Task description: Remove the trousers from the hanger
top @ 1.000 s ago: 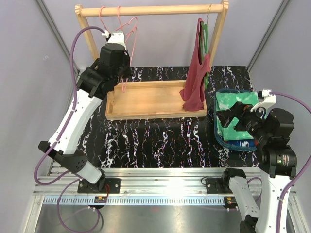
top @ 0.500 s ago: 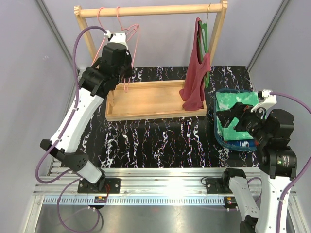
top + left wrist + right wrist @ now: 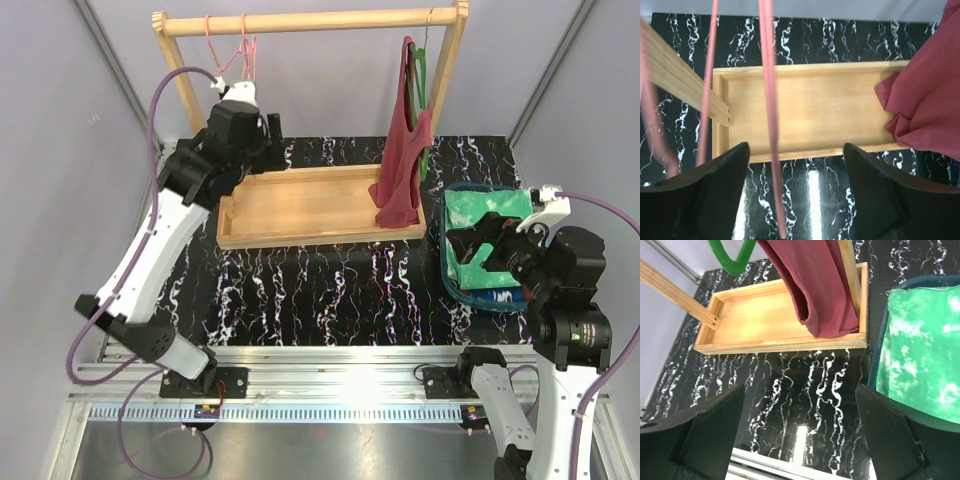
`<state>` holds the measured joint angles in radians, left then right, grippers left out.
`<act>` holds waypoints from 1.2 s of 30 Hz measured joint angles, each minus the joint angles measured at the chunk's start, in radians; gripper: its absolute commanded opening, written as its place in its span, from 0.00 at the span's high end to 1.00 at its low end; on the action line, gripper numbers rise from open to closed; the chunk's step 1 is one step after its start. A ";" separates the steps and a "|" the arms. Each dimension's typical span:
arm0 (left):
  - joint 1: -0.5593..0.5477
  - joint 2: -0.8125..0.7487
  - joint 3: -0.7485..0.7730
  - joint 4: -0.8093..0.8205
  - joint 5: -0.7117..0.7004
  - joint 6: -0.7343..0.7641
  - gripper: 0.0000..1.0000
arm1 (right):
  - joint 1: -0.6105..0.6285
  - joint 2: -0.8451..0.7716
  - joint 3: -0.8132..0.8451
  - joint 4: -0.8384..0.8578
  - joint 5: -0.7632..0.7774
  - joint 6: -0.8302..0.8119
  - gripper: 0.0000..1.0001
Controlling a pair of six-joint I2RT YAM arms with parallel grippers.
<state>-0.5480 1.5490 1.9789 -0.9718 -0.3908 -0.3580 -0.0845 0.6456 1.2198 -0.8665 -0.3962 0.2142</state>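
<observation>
Trousers lie in a dark blue basket on the black marbled table (image 3: 330, 280). The green pair (image 3: 920, 350) w/ white marbling is spread flat just ahead and to the R of the right gripper (image 3: 797, 390). The basket's rim shows as a dark blue edge around it. R fingers (image 3: 715, 440) stand wide apart w/ nothing btwn them but bare table. In the wrist view the R-hand finger overlaps the green cloth's near edge; can't tell if it touches.

Ahead of the R fingers sits a wooden tray (image 3: 775, 315). A maroon tank top (image 3: 820, 285) hangs into its R end from a green hanger (image 3: 730, 252).

The left gripper (image 3: 795, 147) is raised near the wooden rail (image 3: 310, 20), at the pink hangers (image 3: 243, 45). L fingers (image 3: 710, 200) are also spread wide. One pink hanger wire (image 3: 771, 115) runs down btwn them, nearer the L-hand finger and not pinched. A second wire (image 3: 707, 85) passes outside the L-hand finger. Both pink hangers are bare. Below the L fingers lies the tray, w/ the tank top off to their R.
</observation>
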 measured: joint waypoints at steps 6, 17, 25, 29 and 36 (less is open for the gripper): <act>-0.018 -0.300 -0.323 0.061 0.003 -0.043 0.01 | 0.058 0.023 0.026 -0.030 0.141 -0.039 0.01; -0.037 -0.872 -0.890 0.155 0.005 -0.077 0.01 | 0.134 0.007 0.050 -0.093 0.273 -0.077 0.00; -0.037 -1.035 -1.062 0.106 -0.080 -0.029 0.01 | 0.168 -0.105 -0.024 -0.100 0.287 -0.089 0.01; -0.037 -1.149 -1.154 0.121 -0.097 0.024 0.01 | 0.229 -0.143 -0.057 -0.100 0.353 -0.105 0.01; -0.017 -1.282 -1.177 0.173 -0.123 0.065 0.01 | 0.241 -0.218 -0.121 -0.098 0.427 -0.114 0.01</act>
<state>-0.5652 0.2672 0.8021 -0.7986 -0.5140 -0.2928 0.1570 0.4278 1.0992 -0.9642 0.0311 0.0998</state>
